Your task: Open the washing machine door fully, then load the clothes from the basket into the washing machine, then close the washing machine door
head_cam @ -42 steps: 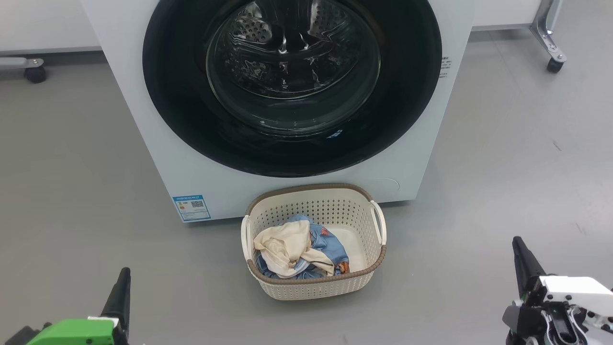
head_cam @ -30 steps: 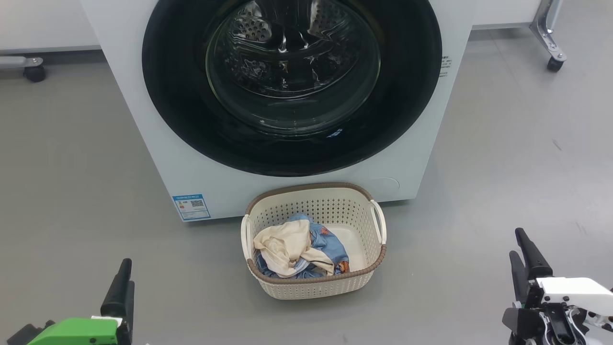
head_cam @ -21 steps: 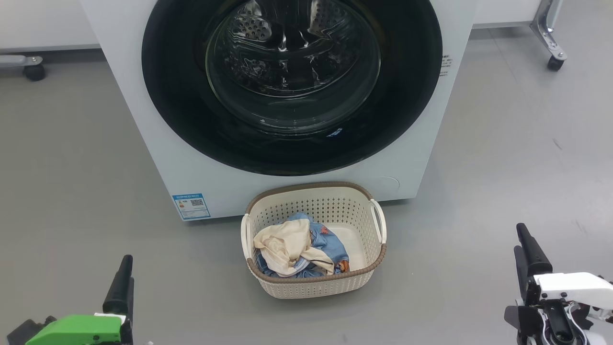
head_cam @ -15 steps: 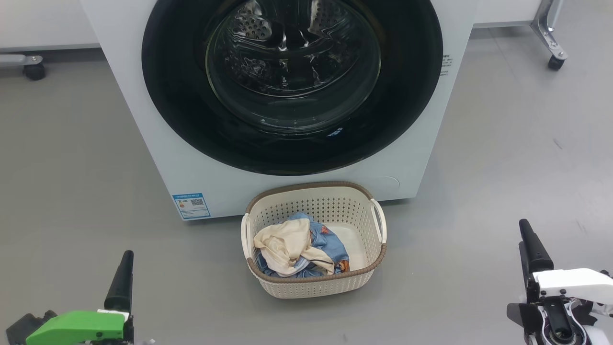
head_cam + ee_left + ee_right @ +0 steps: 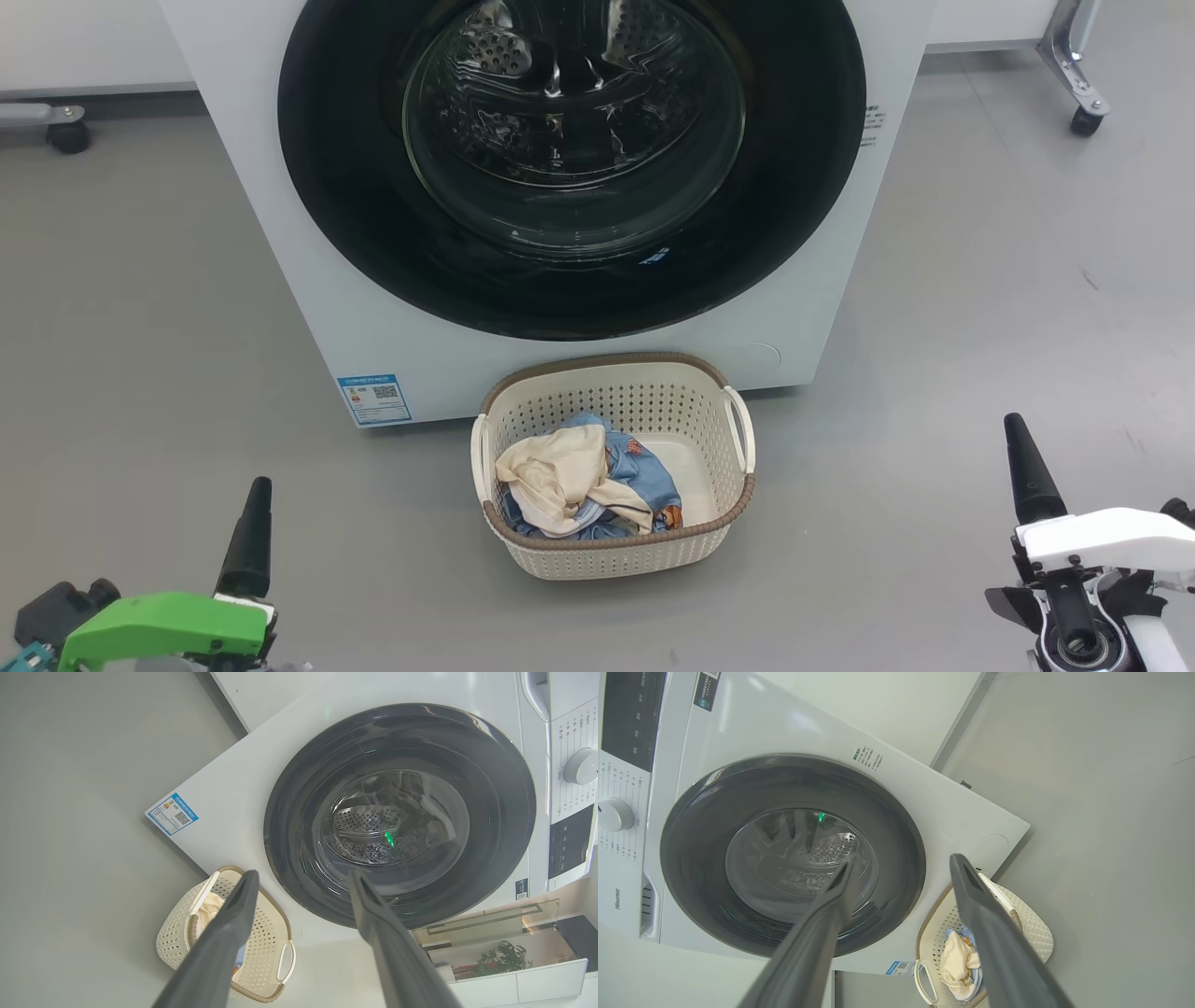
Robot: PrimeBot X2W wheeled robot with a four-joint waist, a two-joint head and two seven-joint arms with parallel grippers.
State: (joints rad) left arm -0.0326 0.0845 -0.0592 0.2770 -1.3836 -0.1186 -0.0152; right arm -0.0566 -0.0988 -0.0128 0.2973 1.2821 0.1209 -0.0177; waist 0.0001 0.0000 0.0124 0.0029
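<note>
Clothes (image 5: 579, 485) lie in the basket (image 5: 607, 560) on the floor (image 5: 140, 327) just before the washing machine (image 5: 308, 280), whose door (image 5: 355, 233) looks shut, so opening it comes first, I'd say: the left gripper (image 5: 303, 873) and right gripper (image 5: 904, 856), both spread and empty, hang well short of its rim.

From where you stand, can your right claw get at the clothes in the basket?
Probably yes. The right claw is open and empty, to the right of the basket, which is open-topped; the clothes lie heaped at its left side, and nothing stands between.
</note>
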